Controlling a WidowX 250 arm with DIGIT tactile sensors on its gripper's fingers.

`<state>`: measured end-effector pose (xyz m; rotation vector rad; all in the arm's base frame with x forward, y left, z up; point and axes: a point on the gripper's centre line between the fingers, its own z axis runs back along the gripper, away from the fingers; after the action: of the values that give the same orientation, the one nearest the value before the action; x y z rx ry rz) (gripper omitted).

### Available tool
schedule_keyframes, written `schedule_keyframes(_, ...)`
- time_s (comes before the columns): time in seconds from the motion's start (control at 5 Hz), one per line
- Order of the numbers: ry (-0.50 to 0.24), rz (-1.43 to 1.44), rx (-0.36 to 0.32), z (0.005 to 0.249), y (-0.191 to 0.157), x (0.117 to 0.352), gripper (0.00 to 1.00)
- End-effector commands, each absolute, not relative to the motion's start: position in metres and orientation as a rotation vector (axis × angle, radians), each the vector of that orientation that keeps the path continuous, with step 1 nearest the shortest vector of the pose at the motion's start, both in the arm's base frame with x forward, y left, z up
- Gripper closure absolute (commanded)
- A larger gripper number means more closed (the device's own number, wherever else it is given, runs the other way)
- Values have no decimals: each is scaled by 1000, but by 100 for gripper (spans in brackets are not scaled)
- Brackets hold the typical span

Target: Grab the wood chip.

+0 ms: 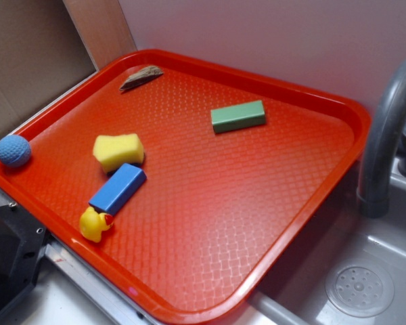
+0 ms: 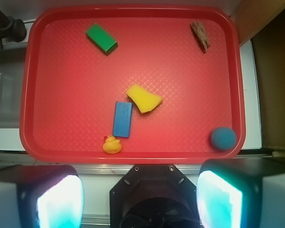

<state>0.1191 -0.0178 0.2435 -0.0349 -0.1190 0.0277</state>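
The wood chip (image 2: 200,36) is seen slantwise in the tray's (image 2: 133,154) far right corner, well apart from the wide-open, empty pincer (image 2: 140,197).

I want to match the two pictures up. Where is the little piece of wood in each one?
Exterior view: the wood chip lies near the tray's far left corner, close to the rim.
Wrist view: the wood chip lies in the tray's upper right corner.
Shared landmark: the green block lies along the same far side of the red tray.
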Motion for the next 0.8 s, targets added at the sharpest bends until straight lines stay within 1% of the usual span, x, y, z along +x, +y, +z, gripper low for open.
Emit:
schedule_keyframes(0.0, -119, 28, -35, 244, -18, 119, 0)
schedule_keyframes(0.2, -194, -107, -29, 194, 17, 169, 0)
schedule_keyframes(0.4, -219, -218, -83, 159, 36, 224, 0)
schedule_keyframes(0.6, -240, -327, -36, 126, 43, 276, 0)
